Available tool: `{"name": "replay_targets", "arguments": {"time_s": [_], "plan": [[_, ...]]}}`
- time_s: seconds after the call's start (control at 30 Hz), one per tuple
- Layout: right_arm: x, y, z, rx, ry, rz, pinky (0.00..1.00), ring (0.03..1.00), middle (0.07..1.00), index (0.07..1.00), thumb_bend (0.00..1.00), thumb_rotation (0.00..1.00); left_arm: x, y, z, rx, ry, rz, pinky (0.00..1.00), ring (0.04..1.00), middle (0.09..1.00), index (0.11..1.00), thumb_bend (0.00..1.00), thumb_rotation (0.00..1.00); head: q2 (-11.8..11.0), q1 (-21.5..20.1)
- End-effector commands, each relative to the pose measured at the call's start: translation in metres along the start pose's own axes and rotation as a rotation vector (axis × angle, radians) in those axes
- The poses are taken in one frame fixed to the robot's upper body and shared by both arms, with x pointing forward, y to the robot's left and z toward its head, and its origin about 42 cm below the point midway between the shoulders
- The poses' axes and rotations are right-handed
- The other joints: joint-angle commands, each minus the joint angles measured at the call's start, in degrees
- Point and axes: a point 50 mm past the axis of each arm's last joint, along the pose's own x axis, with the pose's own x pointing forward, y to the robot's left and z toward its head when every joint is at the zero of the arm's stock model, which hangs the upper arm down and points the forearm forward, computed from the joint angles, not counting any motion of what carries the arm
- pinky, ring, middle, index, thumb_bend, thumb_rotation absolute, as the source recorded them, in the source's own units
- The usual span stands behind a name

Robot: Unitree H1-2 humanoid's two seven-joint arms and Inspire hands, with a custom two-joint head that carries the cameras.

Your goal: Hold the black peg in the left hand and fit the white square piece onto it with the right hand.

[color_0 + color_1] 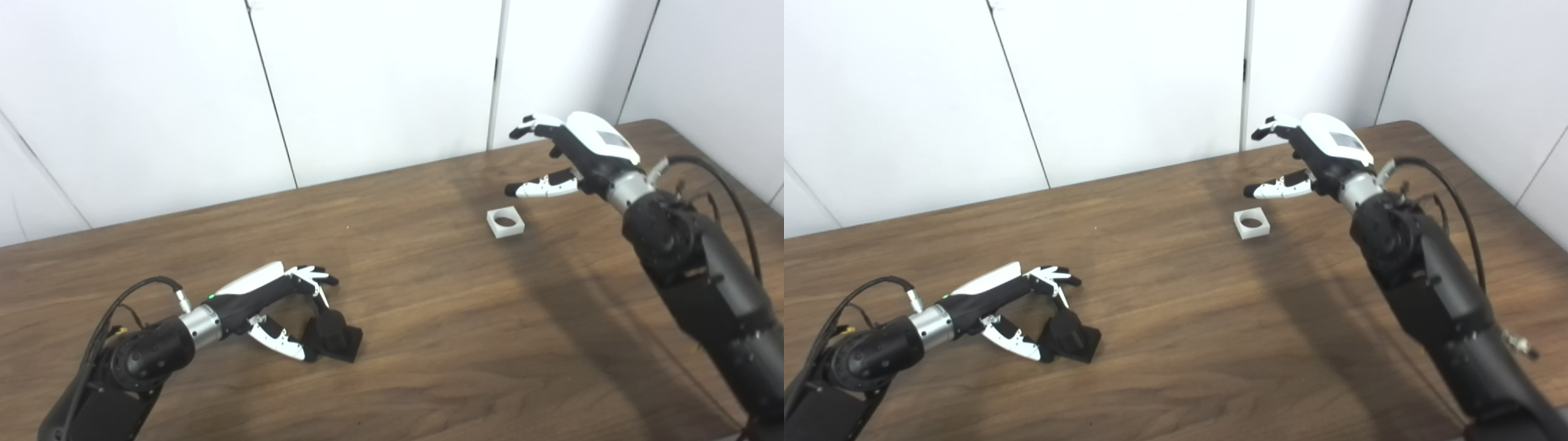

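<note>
Meanwhile we had our left hand (278, 306) low on the brown table (429, 343), near its front left part. Its fingers (315, 278) curved over the black peg (335, 338) and its thumb reached in from below, touching the peg's near side. The peg stood upright on its square black base, which rested flat on the table. We could not tell whether the hand truly gripped the peg or only cupped it, since the base was still down on the wood.

Our right hand (1311, 160) hung in the air over the far right part of the table, fingers spread apart and holding nothing. The white square piece (1252, 224) lay flat on the table just below and in front of that hand's thumb, apart from it, its round hole facing up. The peg and the white piece were well apart from each other.
</note>
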Motion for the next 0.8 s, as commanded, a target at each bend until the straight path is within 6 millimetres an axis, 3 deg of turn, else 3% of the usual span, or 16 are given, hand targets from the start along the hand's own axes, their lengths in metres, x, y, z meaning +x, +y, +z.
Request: {"name": "replay_targets", "arguments": {"time_s": [0.0,0.17,0.3,0.43,0.53,0.57,0.6,0.77], "plan": [[0.016,-0.030,0.003,-0.067,0.008,-0.035,0.71,0.881,0.920,0.794,0.76,0.39,-0.013,-0.043,-0.020,-0.050,0.086,-0.182,0.98,0.984,0.915,0.489,0.52,0.05,0.07,0.04],[0.032,-0.035,-0.003,-0.102,0.041,0.030,0.75,0.901,0.933,0.800,0.77,0.43,-0.015,-0.044,-0.019,-0.052,0.091,-0.181,0.99,0.979,0.915,0.489,0.52,0.05,0.16,0.36],[0.040,-0.035,-0.006,-0.161,0.066,0.076,0.90,0.935,0.952,0.815,0.75,0.51,-0.016,-0.044,-0.019,-0.058,0.088,-0.176,0.98,0.979,0.916,0.489,0.52,0.05,0.27,0.68],[0.048,-0.032,-0.008,-0.210,0.065,0.153,0.97,0.951,0.957,0.824,0.74,0.53,-0.017,-0.044,-0.019,-0.049,0.094,-0.176,0.98,0.984,0.917,0.489,0.52,0.05,0.49,1.29],[0.053,-0.032,-0.013,-0.156,0.025,0.254,0.99,0.994,0.994,0.850,0.84,0.66,-0.017,-0.044,-0.017,-0.049,0.100,-0.175,0.99,0.982,0.917,0.489,0.52,0.05,0.60,1.46],[0.054,-0.032,-0.014,-0.133,0.020,0.283,1.00,0.998,0.998,0.857,0.93,0.68,-0.017,-0.044,-0.017,-0.048,0.104,-0.176,0.98,0.983,0.918,0.489,0.52,0.05,0.62,1.50],[0.054,-0.032,-0.015,-0.117,0.018,0.302,1.00,1.000,1.000,0.855,0.98,0.68,-0.017,-0.044,-0.017,-0.048,0.106,-0.177,0.98,0.984,0.918,0.489,0.52,0.05,0.64,1.52],[0.054,-0.026,-0.013,-0.103,0.019,0.361,1.00,1.000,1.000,0.842,1.00,0.62,-0.017,-0.045,-0.017,-0.051,0.108,-0.178,0.99,0.985,0.918,0.489,0.52,0.05,0.81,2.21]]}}
